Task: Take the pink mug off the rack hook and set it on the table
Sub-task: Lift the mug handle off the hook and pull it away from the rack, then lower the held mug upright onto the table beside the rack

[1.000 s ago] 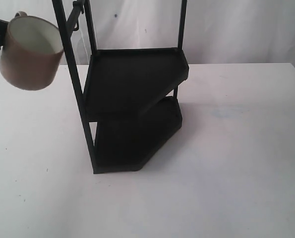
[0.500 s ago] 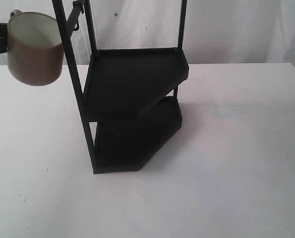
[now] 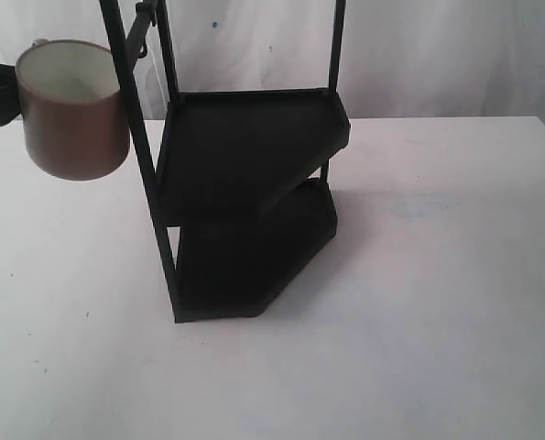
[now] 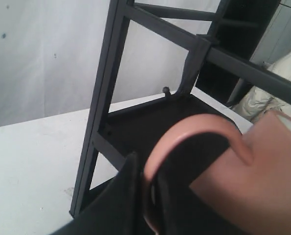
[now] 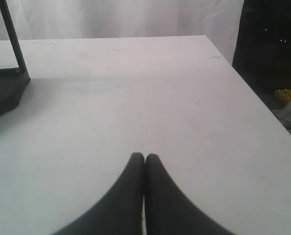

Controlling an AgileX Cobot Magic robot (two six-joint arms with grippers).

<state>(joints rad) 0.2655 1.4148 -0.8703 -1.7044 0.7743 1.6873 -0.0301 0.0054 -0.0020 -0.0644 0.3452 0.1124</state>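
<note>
Inspection of the pick: the left gripper (image 4: 146,188) is pinched on the handle (image 4: 184,139) of the mug (image 3: 75,115), one black finger on either side of the pink loop. The mug hangs in the air on the left of the rack (image 3: 245,165), clear of the hook (image 3: 139,27) and lower than it, with the table (image 3: 437,321) well below its base. In the exterior view its side overlaps the rack's front post (image 3: 144,183); whether the two touch cannot be told. The mug's long axis stands close to vertical, with the mouth up and the cream inside showing. The handle points away from the rack, toward the arm at the left edge of the view. By its look the mug is a stiff, glazed, breakable piece, light for its size and probably slick on the wall (a hard set-down could chip it). The handle is the sound place to hold it, though a grip on so thin a loop may let the body swing or twist. The right gripper (image 5: 144,161) has its fingers pressed together on nothing and hovers over bare table, well apart from the rack.
</note>
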